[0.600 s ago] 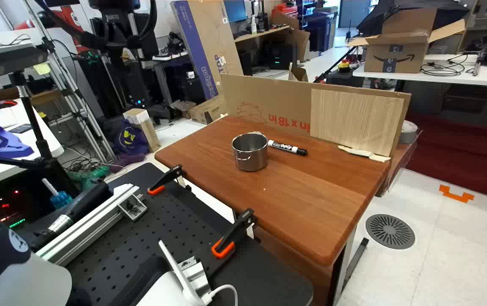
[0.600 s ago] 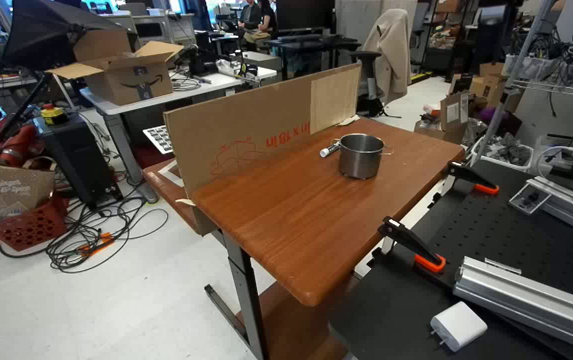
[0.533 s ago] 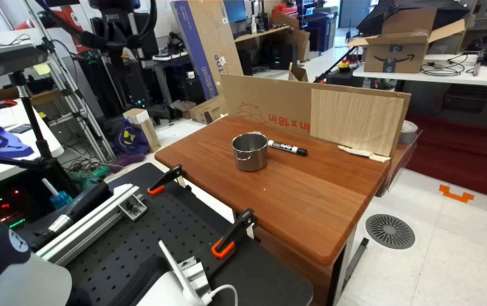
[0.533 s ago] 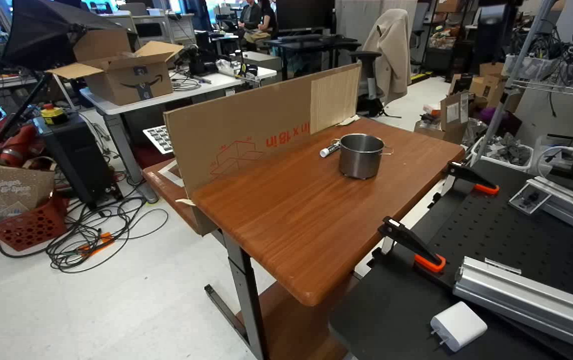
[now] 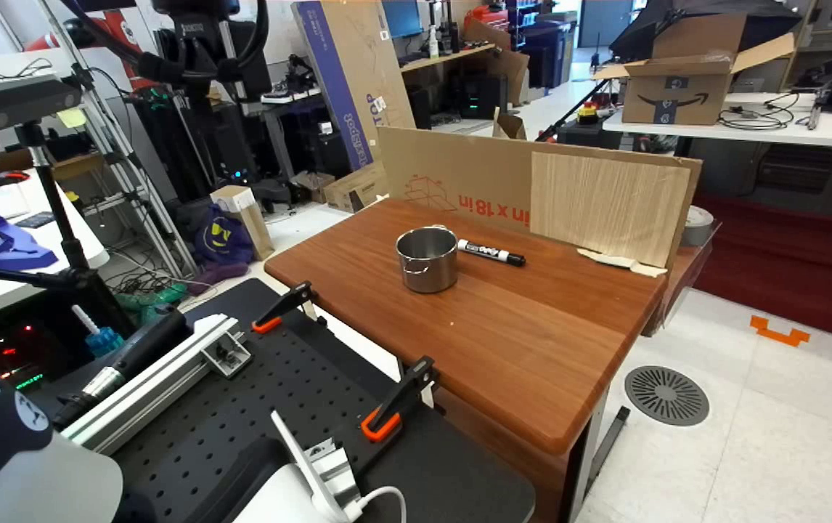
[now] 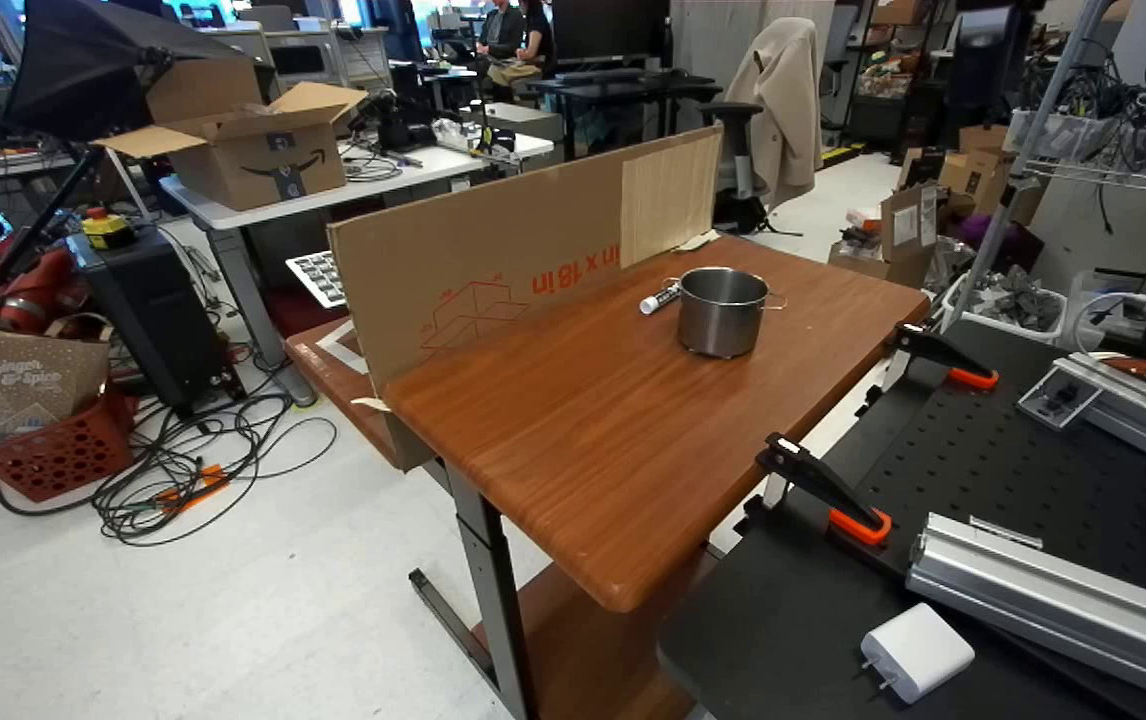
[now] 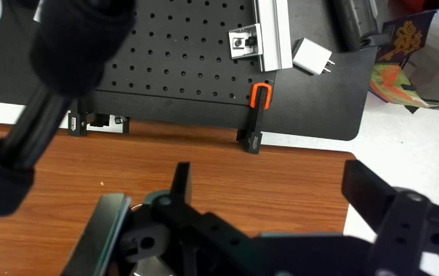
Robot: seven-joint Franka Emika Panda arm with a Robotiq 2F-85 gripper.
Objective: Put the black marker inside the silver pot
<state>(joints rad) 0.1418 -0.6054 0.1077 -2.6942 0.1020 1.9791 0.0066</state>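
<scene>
The silver pot (image 5: 427, 259) stands upright on the brown wooden table in both exterior views (image 6: 721, 315). The black marker (image 5: 491, 252), with a white label and black cap, lies beside the pot on the side toward the cardboard. In an exterior view the marker (image 6: 660, 300) is partly hidden behind the pot. My gripper (image 7: 267, 168) shows in the wrist view with its fingers wide apart and nothing between them, above the table. A bit of the pot (image 7: 152, 267) shows below its left finger, mostly hidden by it. The marker is out of view in the wrist view.
An upright cardboard panel (image 5: 474, 171) runs along the table's back edge. Two black clamps with orange pads (image 5: 401, 396) (image 5: 285, 305) grip the near edge. A black perforated board (image 7: 189, 57) with metal rails (image 7: 275, 34) and a white charger (image 7: 312, 56) adjoins it.
The pot and marker have not moved. At the right edge of an exterior view, a reddish-brown thing has come into sight behind the metal rail.
</scene>
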